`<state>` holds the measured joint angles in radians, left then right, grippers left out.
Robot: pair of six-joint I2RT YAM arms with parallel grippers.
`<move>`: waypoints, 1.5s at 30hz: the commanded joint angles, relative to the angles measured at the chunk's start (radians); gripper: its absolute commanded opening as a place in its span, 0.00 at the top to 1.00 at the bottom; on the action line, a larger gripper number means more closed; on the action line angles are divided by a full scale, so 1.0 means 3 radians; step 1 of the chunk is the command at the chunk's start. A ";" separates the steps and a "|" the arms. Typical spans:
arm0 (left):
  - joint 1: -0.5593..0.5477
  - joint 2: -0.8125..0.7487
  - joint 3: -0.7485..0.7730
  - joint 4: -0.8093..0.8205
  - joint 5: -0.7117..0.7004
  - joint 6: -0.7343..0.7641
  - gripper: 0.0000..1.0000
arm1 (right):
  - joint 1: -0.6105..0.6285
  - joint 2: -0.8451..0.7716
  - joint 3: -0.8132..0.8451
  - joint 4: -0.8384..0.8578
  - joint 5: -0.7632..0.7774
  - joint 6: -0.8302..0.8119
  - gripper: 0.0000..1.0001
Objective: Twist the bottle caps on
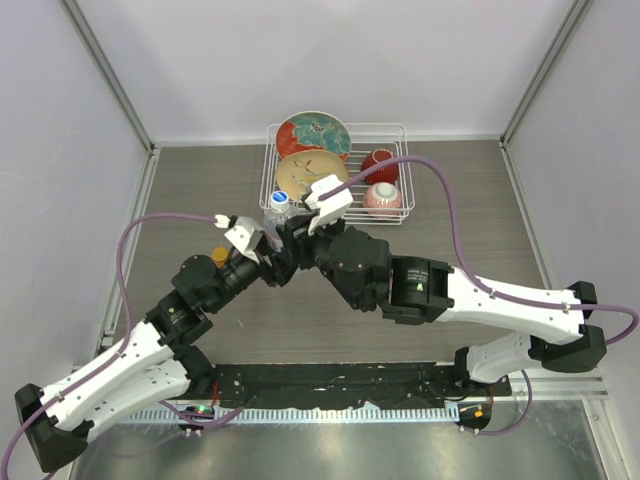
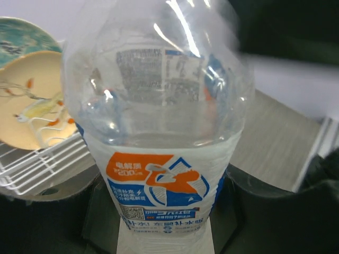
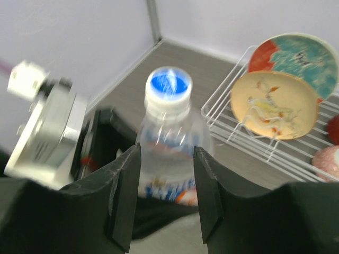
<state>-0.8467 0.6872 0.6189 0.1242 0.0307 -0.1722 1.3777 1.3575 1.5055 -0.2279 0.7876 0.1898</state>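
The clear water bottle (image 2: 164, 132) with its white-blue label stands upright, and my left gripper (image 2: 167, 211) is shut on its lower body. A white cap with a blue top (image 3: 168, 87) sits on the bottle's neck; from above it shows at the cap (image 1: 279, 200). My right gripper (image 3: 167, 180) is open and drawn back from the cap, with the blurred bottle showing beyond the gap between its fingers (image 3: 124, 196). The orange bottle (image 1: 220, 257) shows only its round orange top beside my left arm.
A white wire rack (image 1: 400, 130) stands at the back, just behind the bottle. It holds a red-teal plate (image 1: 313, 135), a cream plate (image 1: 312, 172), a red bowl (image 1: 380, 163) and a pink bowl (image 1: 383, 198). Both forearms cross mid-table.
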 commanded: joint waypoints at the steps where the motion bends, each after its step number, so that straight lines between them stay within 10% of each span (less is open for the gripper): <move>1: 0.0061 -0.0066 0.0187 0.0634 -0.0297 -0.0203 1.00 | 0.0143 -0.0015 0.0028 -0.0253 -0.0268 -0.0060 0.48; 14: 0.0066 -0.0133 0.0120 0.0512 0.0274 -0.0224 1.00 | 0.0020 -0.0653 0.0299 -0.0656 -0.1007 -0.0269 0.30; 22: 0.0061 -0.0087 0.0243 0.0323 0.1839 -0.0183 1.00 | -0.1512 -0.0716 0.0560 -0.0933 -0.3890 -0.0244 0.23; 26: 0.0061 -0.0046 0.0365 0.0282 0.2331 -0.0254 1.00 | -0.1657 -0.0598 0.0606 -0.0918 -0.5062 -0.0320 0.23; 45: 0.0092 0.0102 0.0488 0.0338 0.2945 -0.0540 1.00 | -0.1657 -0.0537 0.0289 -0.0069 -0.5744 -0.0316 0.23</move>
<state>-0.8227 0.7136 0.7223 0.1833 0.8803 -0.3096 0.8833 1.1744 1.6016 -0.3344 -0.8909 0.0887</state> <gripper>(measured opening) 0.579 0.768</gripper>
